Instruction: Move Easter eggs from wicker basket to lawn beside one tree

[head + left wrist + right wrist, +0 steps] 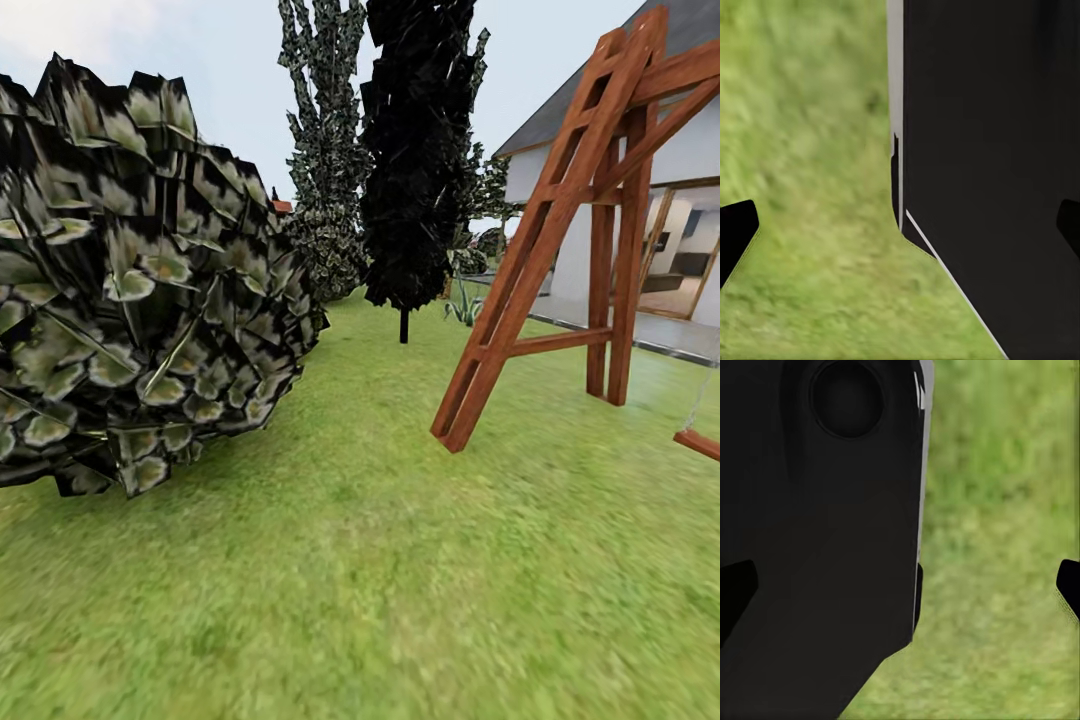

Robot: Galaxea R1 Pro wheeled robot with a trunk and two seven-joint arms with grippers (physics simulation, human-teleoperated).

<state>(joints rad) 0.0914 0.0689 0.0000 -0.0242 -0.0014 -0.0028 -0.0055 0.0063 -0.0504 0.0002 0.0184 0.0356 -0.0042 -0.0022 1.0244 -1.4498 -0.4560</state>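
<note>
**Ana:** Lawn (380, 560) and trees are the task things the head view gives us: mottled grass running forward from the robot, past a round dark-green bush (130, 290) on the left and a wooden swing frame (560, 250) on the right. I see no basket or eggs here, so I can't say which way they lie from the fingers, which arm is nearer, or how an egg's long axis sits.

**Ben:** So the coming move turns on finding them?

**Ana:** That's my judgement: drive or turn until the basket comes into sight. Far ahead stand a near-black cypress (415, 160) and a paler narrow one (325, 150) beside it, with a house (670, 200) behind the swing. Either tree could be the one the eggs should end up by.

**Ben:** And the wrist cameras?

**Ana:** They show what the head view doesn't: each looks down at grass beside the robot's dark body (997, 150). The left gripper (900, 229) has its fingertips at opposite edges of its picture, spread wide with nothing between them. The right gripper (900, 585) looks the same, wide apart and carrying nothing.
</note>
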